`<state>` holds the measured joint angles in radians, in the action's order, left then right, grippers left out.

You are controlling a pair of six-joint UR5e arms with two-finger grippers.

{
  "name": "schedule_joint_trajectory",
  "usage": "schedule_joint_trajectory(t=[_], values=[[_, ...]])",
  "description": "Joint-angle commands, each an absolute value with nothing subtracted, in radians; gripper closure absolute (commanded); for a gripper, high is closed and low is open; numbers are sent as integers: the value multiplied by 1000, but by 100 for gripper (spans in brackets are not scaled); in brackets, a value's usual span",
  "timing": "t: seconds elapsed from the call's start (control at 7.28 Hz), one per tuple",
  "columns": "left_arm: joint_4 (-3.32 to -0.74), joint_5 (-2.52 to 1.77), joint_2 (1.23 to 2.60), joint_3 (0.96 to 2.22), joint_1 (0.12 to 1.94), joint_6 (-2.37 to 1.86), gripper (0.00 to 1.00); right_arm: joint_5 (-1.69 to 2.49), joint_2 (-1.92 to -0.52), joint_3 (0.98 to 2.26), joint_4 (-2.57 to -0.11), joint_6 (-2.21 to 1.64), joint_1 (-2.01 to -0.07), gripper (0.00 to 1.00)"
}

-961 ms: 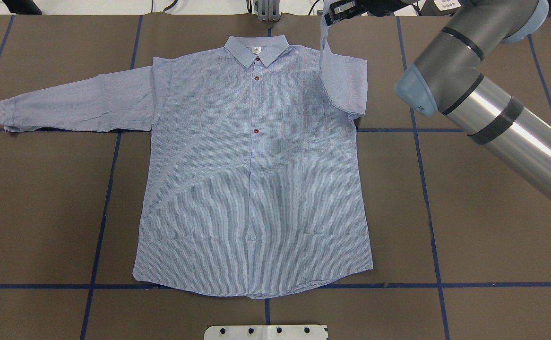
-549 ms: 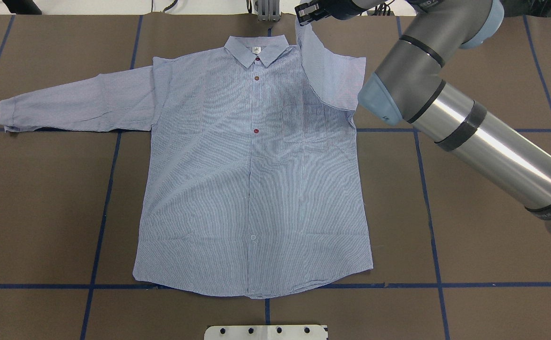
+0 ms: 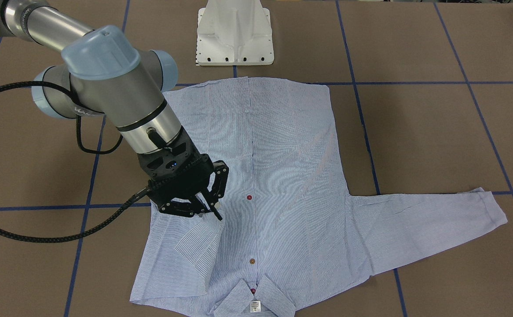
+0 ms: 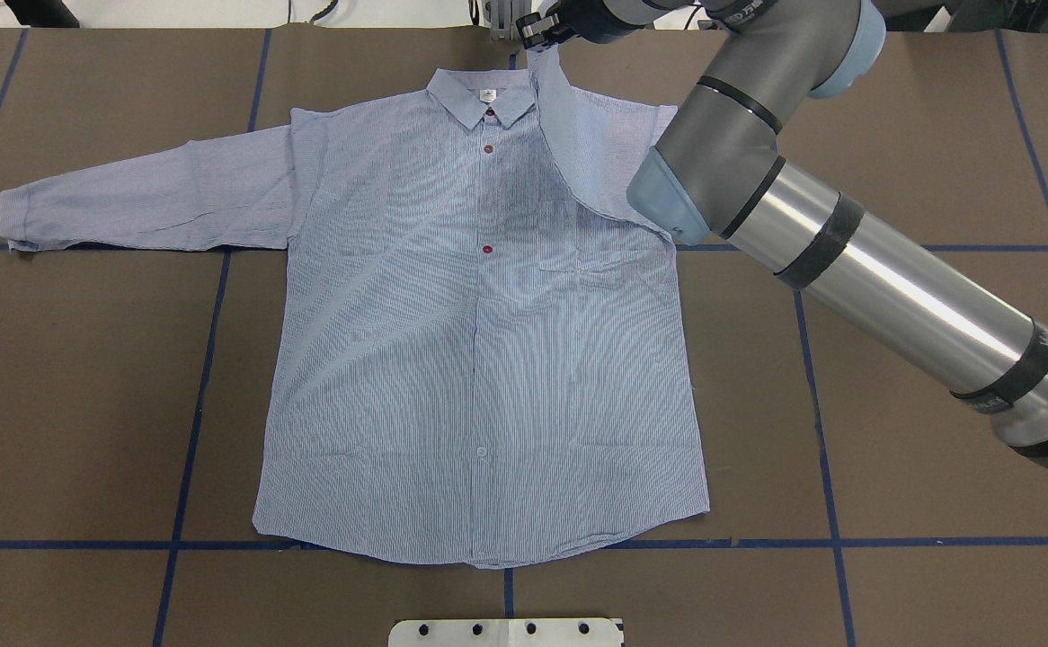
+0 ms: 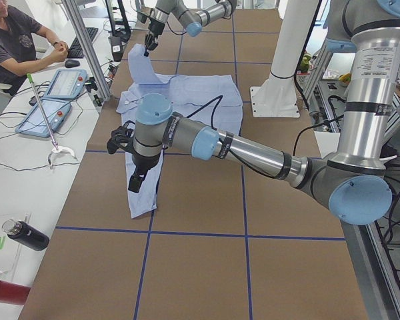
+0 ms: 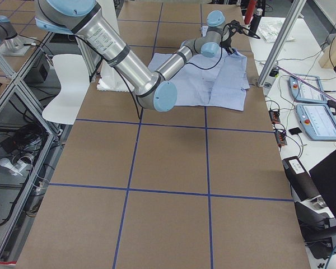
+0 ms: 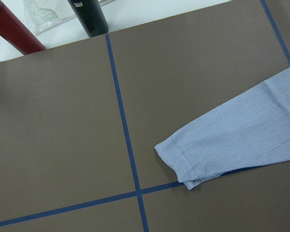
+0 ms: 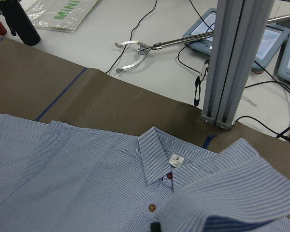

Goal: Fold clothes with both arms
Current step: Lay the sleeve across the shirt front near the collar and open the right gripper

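Shirt (image 4: 479, 359) lies flat, buttons up, mid-table — collar toward the operators' edge. R gripper (image 3: 210, 213) pinches one sleeve (image 3: 192, 253), lifted over the chest. L gripper (image 5: 136, 181) hangs above the other cuff (image 7: 176, 157) — open.

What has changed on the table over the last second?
The right claw, shut on the sleeve on the robot's right, has carried it toward the robot's left, from past the shoulder to beside the collar, folding it further over the chest. The shirt body and the other sleeve stayed flat.
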<state>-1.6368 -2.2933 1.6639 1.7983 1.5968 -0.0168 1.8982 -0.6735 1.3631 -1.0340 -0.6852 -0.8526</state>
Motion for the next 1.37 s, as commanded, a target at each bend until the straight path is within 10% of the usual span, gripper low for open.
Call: schedule_joint_trajectory(t=[0.0, 0.96, 1.24], values=[[-1637, -2295, 1657, 1801, 1597, -17, 0, 1840, -643, 1303, -1028, -684, -790, 100], [-1637, -2295, 1655, 1813, 1597, -17, 0, 1537, -284, 634, -896, -672, -592, 99], [-1634, -2296, 1641, 1822, 1597, -17, 0, 1485, -259, 609, -891, -673, -571, 2]])
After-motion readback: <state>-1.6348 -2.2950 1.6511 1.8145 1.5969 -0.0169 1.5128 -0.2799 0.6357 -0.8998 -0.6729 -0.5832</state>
